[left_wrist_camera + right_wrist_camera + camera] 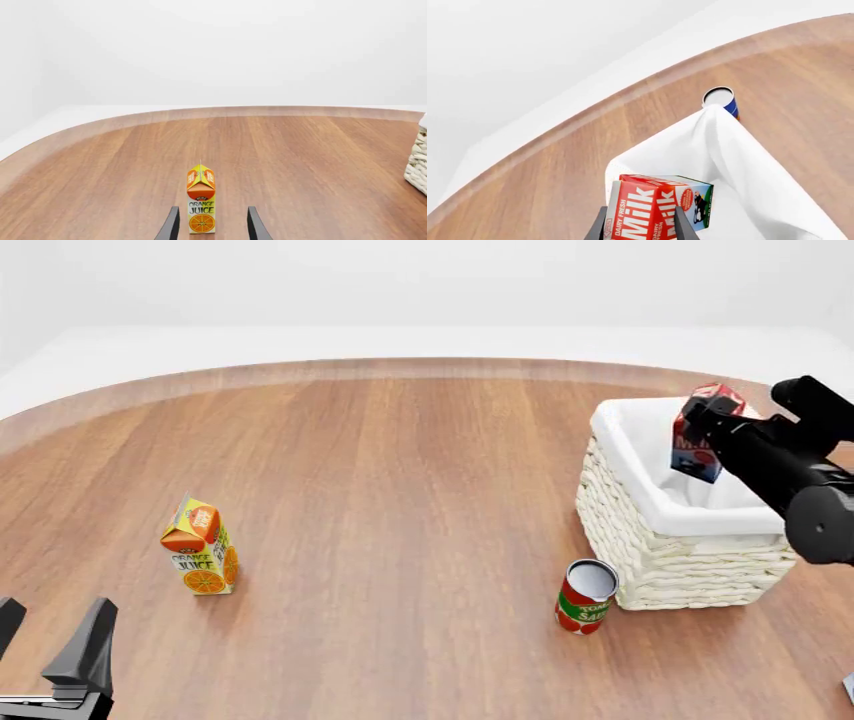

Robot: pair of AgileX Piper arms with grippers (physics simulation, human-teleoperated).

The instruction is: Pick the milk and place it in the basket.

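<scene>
The right tool (pixel 703 435), clamped on the tilted milk (pixel 702 436), hangs directly above the basket (pixel 667 540) interior; the left tool (pixel 54 640) stands apart.

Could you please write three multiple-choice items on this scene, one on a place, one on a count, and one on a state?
1. Where is the milk?
A. Standing on the table by the can
B. Held above the open basket
C. Lying beside the juice carton

2. How many cartons show in the front view?
A. One
B. Two
C. Three

3. What is the left gripper doing?
A. Open and holding nothing
B. Shut on the juice carton
C. Shut on the can

Answers:
1. B: the right gripper grips the milk over the basket's white liner.
2. B: only the milk and the orange juice carton are there; the red can is no carton.
3. A: its fingers stand apart, and the juice carton stands free on the table beyond them.
</scene>
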